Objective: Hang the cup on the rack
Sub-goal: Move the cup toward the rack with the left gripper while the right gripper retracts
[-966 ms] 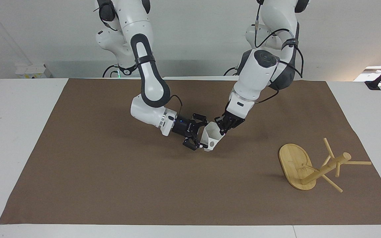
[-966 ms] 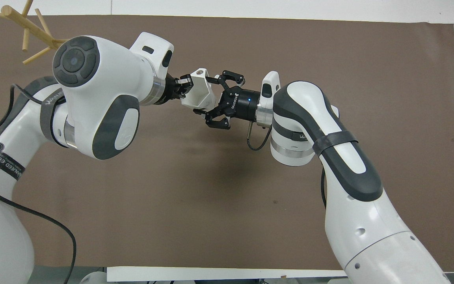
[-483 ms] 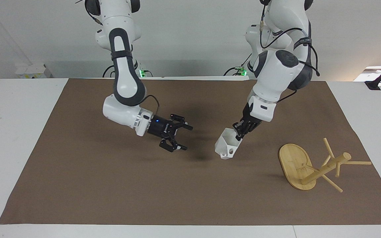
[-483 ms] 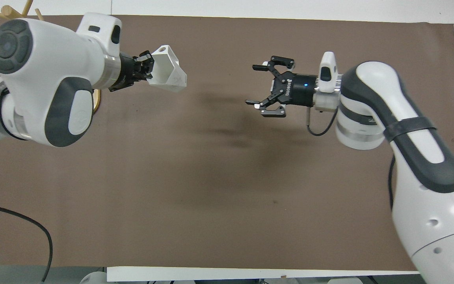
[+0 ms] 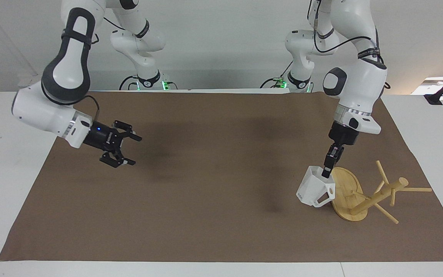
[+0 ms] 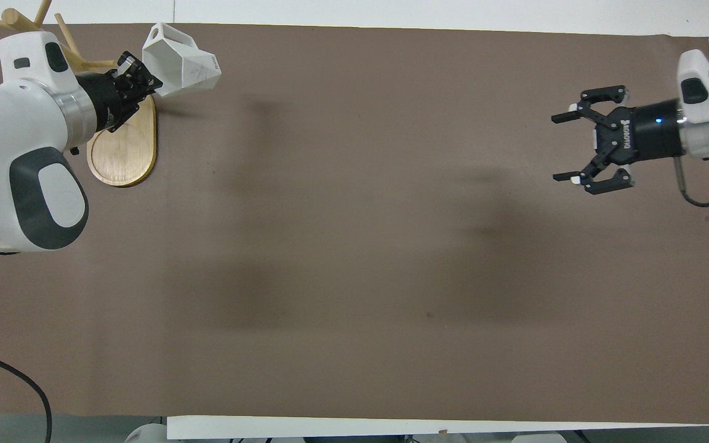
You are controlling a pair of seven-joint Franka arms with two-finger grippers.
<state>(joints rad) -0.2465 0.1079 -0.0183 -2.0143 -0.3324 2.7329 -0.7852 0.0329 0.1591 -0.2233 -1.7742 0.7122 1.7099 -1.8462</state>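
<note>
My left gripper (image 5: 326, 173) is shut on the rim of the white faceted cup (image 5: 313, 190) and holds it in the air, over the mat beside the rack's base. The cup is tilted and its loop handle faces away from my arms. It also shows in the overhead view (image 6: 182, 61), with the left gripper (image 6: 144, 77) beside it. The bamboo rack (image 5: 375, 198) stands upright, with its oval base (image 6: 122, 147) flat on the mat and its post and pegs rising from it. My right gripper (image 5: 135, 151) is open and empty over the mat's right-arm end; it also shows in the overhead view (image 6: 557, 147).
A brown mat (image 5: 206, 200) covers most of the white table (image 5: 21, 161). A black stand and other small items (image 5: 437, 96) sit on the table at the left arm's end, off the mat.
My right gripper drew back toward its own end of the table. My left gripper carried the cup from the middle to beside the rack's base.
</note>
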